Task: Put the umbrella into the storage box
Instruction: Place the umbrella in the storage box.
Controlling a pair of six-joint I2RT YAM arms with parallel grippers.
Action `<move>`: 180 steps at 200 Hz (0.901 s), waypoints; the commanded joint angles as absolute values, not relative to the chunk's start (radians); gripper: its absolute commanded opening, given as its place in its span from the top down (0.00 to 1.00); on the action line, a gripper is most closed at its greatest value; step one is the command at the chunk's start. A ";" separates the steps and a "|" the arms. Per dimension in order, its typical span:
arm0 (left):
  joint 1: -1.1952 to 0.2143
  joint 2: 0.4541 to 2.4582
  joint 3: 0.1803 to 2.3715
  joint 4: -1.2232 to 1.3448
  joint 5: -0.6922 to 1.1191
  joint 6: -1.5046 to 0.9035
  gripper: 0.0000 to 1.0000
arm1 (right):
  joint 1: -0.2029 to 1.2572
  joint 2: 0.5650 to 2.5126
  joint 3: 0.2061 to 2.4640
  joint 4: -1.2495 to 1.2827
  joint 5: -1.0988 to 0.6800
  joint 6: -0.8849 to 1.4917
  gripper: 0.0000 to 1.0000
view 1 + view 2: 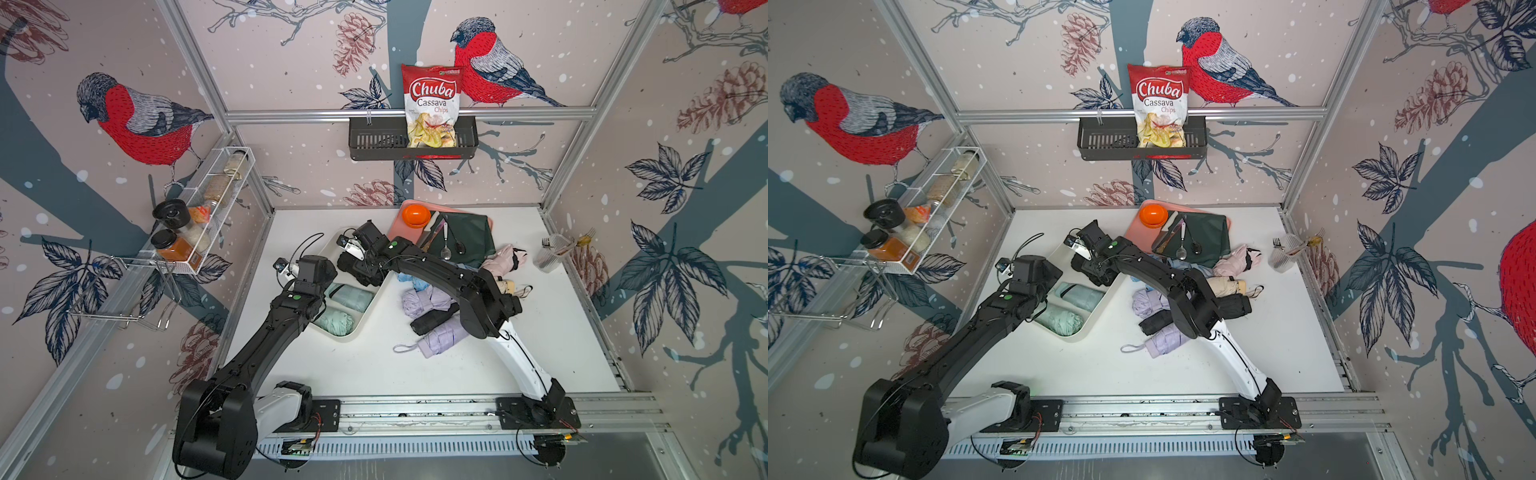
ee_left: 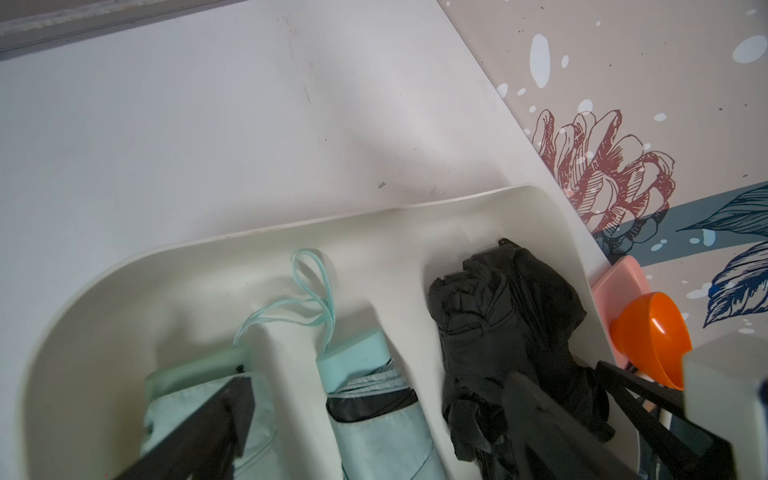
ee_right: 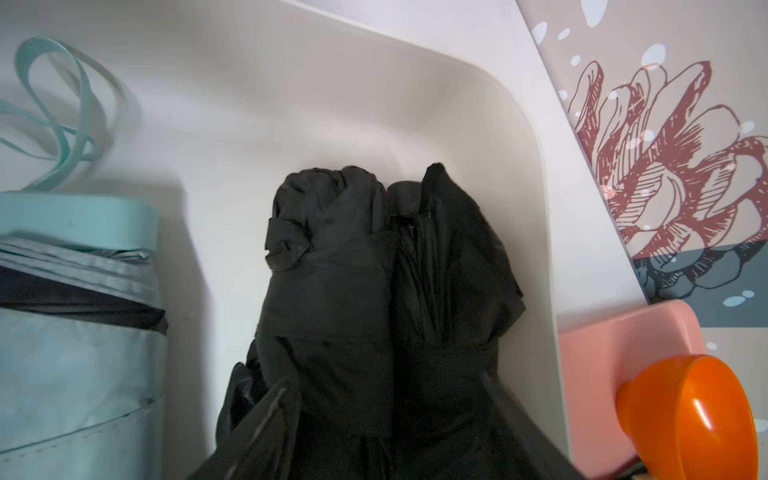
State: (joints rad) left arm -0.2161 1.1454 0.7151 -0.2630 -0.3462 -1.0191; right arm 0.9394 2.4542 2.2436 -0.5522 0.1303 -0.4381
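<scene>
Clutter sits nearest you: the pile [image 1: 432, 309] of folded umbrellas on the table lies directly under the elbow of your right arm [image 1: 436, 270]. A low or sweeping retreat could shove them about.

Further in, your two wrists are close together over the box [image 2: 415, 210], so a sideways move by either one could knock the other. The left gripper [image 2: 380, 382] hangs over the mint umbrellas [image 1: 348, 296] with its fingers spread wide and nothing between them. If you lower it, a finger could hook the mint strap [image 2: 311, 282].

Beyond those, two black umbrellas lie inside the box, along the wall next to the pink tray [image 3: 623, 332] and apart from the mint pair. Their cloth is loose and rumpled, and the right gripper [image 1: 355, 264] is down over one end of them. I cannot tell whether the jaws are pinching them or clear of them. If a fold clings to a finger, lifting would likely drag an umbrella out over the wall. Just past that wall the orange bowl [image 3: 685, 415] sits on the tray, and an outward swing could tip it.

For pose, your left arm [image 1: 270, 345] reaches forward from its base, with the wrist bent down over the box's near half. Your right arm crosses diagonally above the pile to the box's far end, with the wrist pitched steeply down.
</scene>
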 commanded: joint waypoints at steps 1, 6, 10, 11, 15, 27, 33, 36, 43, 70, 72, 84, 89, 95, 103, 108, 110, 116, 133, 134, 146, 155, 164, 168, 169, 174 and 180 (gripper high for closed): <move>-0.213 1.153 0.724 -0.236 -0.331 -1.003 0.03 | 0.941 2.450 2.234 -0.539 0.067 -0.416 0.39; -0.213 1.155 0.724 -0.235 -0.329 -1.002 0.03 | 0.943 2.455 2.235 -0.543 0.059 -0.414 0.40; -0.213 1.156 0.724 -0.233 -0.327 -1.002 0.03 | 0.943 2.458 2.235 -0.546 0.059 -0.413 0.40; -0.213 1.157 0.724 -0.233 -0.326 -1.002 0.03 | 0.943 2.459 2.234 -0.547 0.058 -0.414 0.40; -0.213 1.157 0.725 -0.231 -0.325 -1.002 0.03 | 0.945 2.461 2.234 -0.548 0.056 -0.412 0.40; -0.213 1.160 0.724 -0.225 -0.320 -1.000 0.03 | 0.947 2.467 2.235 -0.552 0.050 -0.410 0.39; -0.213 1.162 0.724 -0.222 -0.316 -0.999 0.03 | 0.949 2.469 2.234 -0.554 0.037 -0.406 0.38; -0.213 1.164 0.724 -0.219 -0.314 -0.999 0.03 | 0.948 2.470 2.233 -0.554 0.031 -0.405 0.37; -0.212 1.168 0.723 -0.214 -0.310 -0.999 0.03 | 0.951 2.470 2.233 -0.554 0.019 -0.400 0.36; -0.213 1.189 0.724 -0.202 -0.296 -0.999 0.03 | 0.962 2.482 2.227 -0.539 0.031 -0.391 0.32; -0.213 1.190 0.724 -0.201 -0.295 -0.999 0.03 | 0.963 2.484 2.227 -0.538 0.037 -0.390 0.31; -0.213 1.201 0.724 -0.198 -0.287 -0.999 0.03 | 0.965 2.500 2.230 -0.528 0.075 -0.385 0.30; -0.213 1.205 0.724 -0.198 -0.286 -0.999 0.03 | 0.965 2.507 2.233 -0.526 0.093 -0.379 0.30; -0.213 1.206 0.724 -0.199 -0.285 -0.999 0.03 | 0.962 2.516 2.236 -0.523 0.117 -0.373 0.31; -0.212 1.210 0.724 -0.199 -0.287 -0.997 0.03 | 0.962 2.525 2.238 -0.518 0.151 -0.364 0.32; -0.213 1.210 0.722 -0.200 -0.289 -0.998 0.03 | 0.959 2.529 2.238 -0.515 0.174 -0.359 0.32; -0.212 1.210 0.721 -0.200 -0.292 -0.998 0.03 | 0.958 2.531 2.238 -0.512 0.183 -0.357 0.32; -0.212 1.211 0.722 -0.201 -0.293 -0.999 0.03 | 0.954 2.535 2.238 -0.504 0.212 -0.348 0.32; -0.213 1.212 0.719 -0.200 -0.296 -1.000 0.03 | 0.941 2.537 2.241 -0.489 0.250 -0.321 0.36; -0.213 1.212 0.720 -0.201 -0.296 -1.000 0.03 | 0.941 2.537 2.241 -0.488 0.252 -0.319 0.36; -0.212 1.212 0.721 -0.200 -0.298 -1.000 0.03 | 0.927 2.536 2.241 -0.471 0.275 -0.296 0.40; -0.213 1.212 0.719 -0.201 -0.298 -1.002 0.03 | 0.918 2.535 2.245 -0.467 0.280 -0.282 0.42; -0.212 1.212 0.721 -0.200 -0.298 -1.002 0.03 | 0.911 2.535 2.247 -0.467 0.272 -0.274 0.43; -0.212 1.213 0.720 -0.202 -0.298 -1.002 0.03 | 0.910 2.536 2.247 -0.465 0.270 -0.272 0.43; -0.212 1.212 0.720 -0.202 -0.298 -1.002 0.03 | 0.910 2.536 2.247 -0.466 0.270 -0.272 0.43; -0.213 1.212 0.720 -0.202 -0.300 -1.002 0.03 | 0.908 2.536 2.247 -0.465 0.269 -0.272 0.43; -0.213 1.211 0.720 -0.204 -0.300 -1.002 0.03 | 0.911 2.536 2.247 -0.465 0.268 -0.273 0.43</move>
State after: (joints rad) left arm -0.2157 1.2114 0.7170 -0.2199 -0.2913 -1.0122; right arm 0.9192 2.5332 2.2383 -0.4877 0.1951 -0.3119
